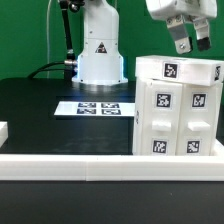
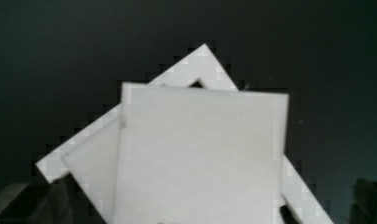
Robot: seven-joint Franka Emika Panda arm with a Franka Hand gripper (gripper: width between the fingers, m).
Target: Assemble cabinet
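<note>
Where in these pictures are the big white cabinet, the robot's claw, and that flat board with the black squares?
cabinet (image 1: 178, 120): exterior view, tagged front panels.
gripper (image 1: 193, 44): exterior view, between its fingertips, above the cabinet.
marker board (image 1: 97, 108): exterior view, flat top on the table.

- My exterior view sits low at the worktop (image 1: 40, 110) edge, facing the arm's base.
- My wrist view looks straight down, close above the cabinet (image 1: 176, 108), which both share.
</note>
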